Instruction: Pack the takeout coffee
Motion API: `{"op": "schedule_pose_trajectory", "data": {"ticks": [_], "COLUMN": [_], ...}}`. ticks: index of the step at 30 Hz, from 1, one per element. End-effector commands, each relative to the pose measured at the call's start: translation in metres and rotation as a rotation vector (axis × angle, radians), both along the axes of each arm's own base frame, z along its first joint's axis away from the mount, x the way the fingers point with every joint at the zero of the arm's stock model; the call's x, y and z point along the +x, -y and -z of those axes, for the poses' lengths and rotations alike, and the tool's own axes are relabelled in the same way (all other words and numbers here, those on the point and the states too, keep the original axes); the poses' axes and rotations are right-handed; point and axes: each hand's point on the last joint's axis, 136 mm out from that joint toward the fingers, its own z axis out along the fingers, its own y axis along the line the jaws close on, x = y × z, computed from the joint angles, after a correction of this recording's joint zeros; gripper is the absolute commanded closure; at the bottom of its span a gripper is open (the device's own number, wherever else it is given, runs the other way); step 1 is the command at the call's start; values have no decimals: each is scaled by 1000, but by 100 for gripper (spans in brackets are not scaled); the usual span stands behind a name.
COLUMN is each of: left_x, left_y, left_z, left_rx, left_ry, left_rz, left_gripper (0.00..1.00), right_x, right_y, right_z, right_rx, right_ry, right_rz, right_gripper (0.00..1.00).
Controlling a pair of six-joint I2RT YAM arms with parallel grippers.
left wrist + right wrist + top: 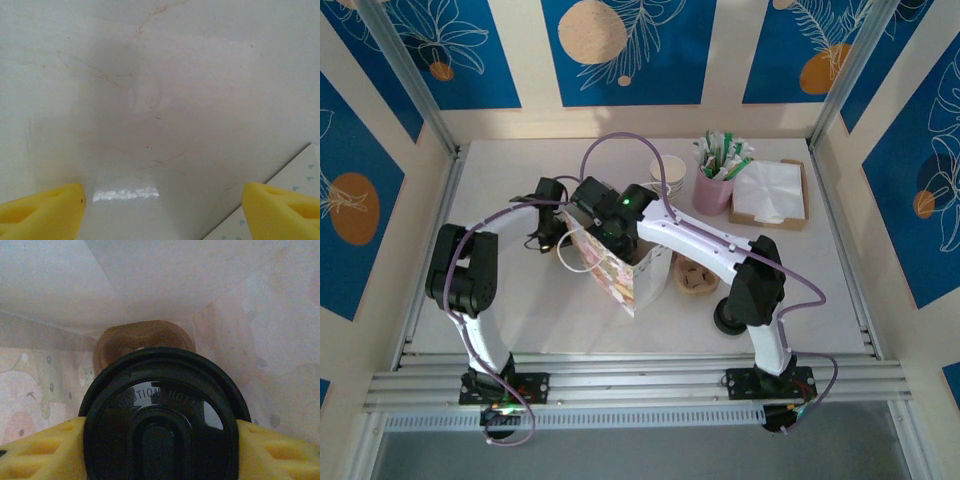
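Two arms worked over one patterned paper bag (620, 268) standing at the centre of the worktop (520, 320). The single coffee (160, 425) sat inside that bag: in the right wrist view its black lid filled the lower middle of the frame, with the bag's printed walls rising on both sides. The right claw (160, 452) was clamped on the coffee, one yellow finger (45, 452) pressed to the lid's left edge and the other to its right. One brown rounded lump (142, 337) lay beyond the lid, deeper in the bag; what it was could not be told. The left claw (162, 197) hung over bare worktop just left of the bag, its two fingers wide apart and holding nothing, with one corner of the bag at the lower right of its frame. In the upper right of the top view stood one cup stack (668, 172), one pink cup (713, 190) of sticks too crowded to count, and one napkin tray (770, 195). One brown disc (696, 275) lay just right of the bag.
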Motion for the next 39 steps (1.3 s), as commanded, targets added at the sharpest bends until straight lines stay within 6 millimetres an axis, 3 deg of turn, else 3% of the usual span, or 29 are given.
{"op": "schedule_pose_trajectory", "data": {"ticks": [1,8,19,29,32,39], "left_x": [-3,-3,-3,-3,-3,-2], "left_y": [3,2,3,3,3,1], "left_z": [-1,-1,-2,-3,-3,-4], "left_rx": [24,31,31,34,37,45], "left_ry": [-16,-14,-11,-11,-8,-6], "left_rz": [33,38,40,43,45,45], "left_gripper": [18,18,18,18,18,18], "right_x": [3,1,0,-16,-15,0], "right_y": [5,-2,-12,13,13,4], "right_z": [-27,-24,12,53,45,-6], "right_rx": [20,49,83,-83,-69,-1], "right_ry": [56,41,-26,-131,-116,22], "right_rz": [29,23,1,26,26,8], "right_gripper": [48,48,49,49,49,49]}}
